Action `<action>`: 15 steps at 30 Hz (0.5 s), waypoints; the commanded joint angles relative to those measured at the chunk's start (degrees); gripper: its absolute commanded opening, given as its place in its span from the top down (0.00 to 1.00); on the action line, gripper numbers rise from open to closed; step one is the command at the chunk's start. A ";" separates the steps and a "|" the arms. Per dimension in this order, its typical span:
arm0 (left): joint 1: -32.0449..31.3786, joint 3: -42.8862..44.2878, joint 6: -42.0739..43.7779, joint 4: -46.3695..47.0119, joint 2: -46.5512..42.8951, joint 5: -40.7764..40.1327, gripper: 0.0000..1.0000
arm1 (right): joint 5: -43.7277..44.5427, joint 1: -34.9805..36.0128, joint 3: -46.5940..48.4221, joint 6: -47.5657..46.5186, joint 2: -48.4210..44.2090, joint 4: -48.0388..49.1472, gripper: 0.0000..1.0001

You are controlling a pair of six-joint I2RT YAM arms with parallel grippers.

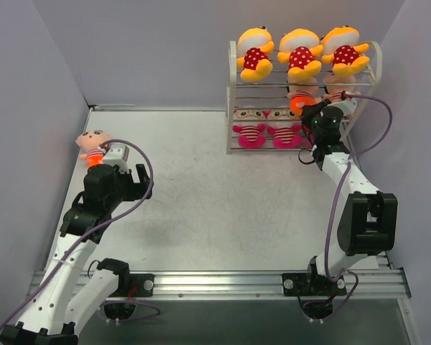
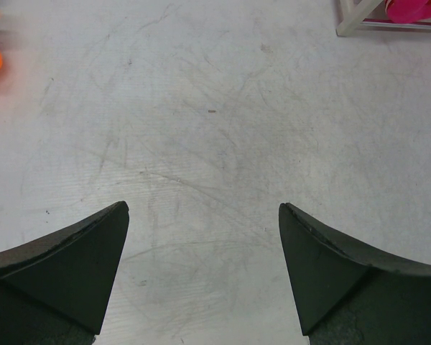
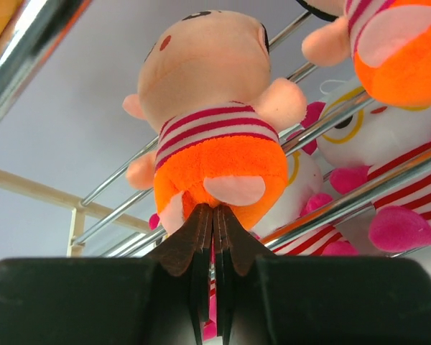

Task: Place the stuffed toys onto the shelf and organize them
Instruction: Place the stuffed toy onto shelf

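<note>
The right arm rises from its base on the near rail, bends at a dark elbow on the right, and reaches far and slightly left. This brings the right gripper (image 3: pixel 214 213) to the front of the shelf (image 1: pixel 233 86), at the right half of its middle tier. Its jaws are clenched flat against each other. Their tips are against the orange bottom of a peach-faced doll (image 3: pixel 215 108) sitting on the middle rods. Whether any cloth is pinched between them cannot be told. A second peach-faced doll (image 3: pixel 395 50) sits just to the right on the same tier.

Below, two white-faced pink-striped dolls with yellow glasses (image 1: pixel 249 131) lie side by side on the bottom tier. The wrist hides the space to their right. Three yellow-orange polka-dot dolls (image 1: pixel 299 56) sit in a row on the top tier.

The left arm folds out to the near left, and its forearm then comes back toward the far side. The left gripper (image 2: pixel 203 208) is held well above the bare table (image 1: pixel 223 194) with its jaws released and spread wide, grasping nothing. It points across the table toward the shelf's near left foot. One more peach-faced doll (image 1: pixel 93 147) lies on the table at the far left, just beyond this wrist and by the left wall.
</note>
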 commanded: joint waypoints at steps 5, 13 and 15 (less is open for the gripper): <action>-0.24 0.09 0.35 0.60 -0.09 -0.17 0.06 | -1.52 -0.08 4.30 -2.97 2.18 1.39 1.00; -0.24 0.09 0.35 0.60 0.00 -0.17 0.06 | -1.34 -0.08 4.74 -4.11 3.32 0.87 1.00; -0.24 0.09 0.35 0.69 -0.09 -0.17 0.06 | -1.43 -0.16 4.65 -4.29 3.50 0.78 1.00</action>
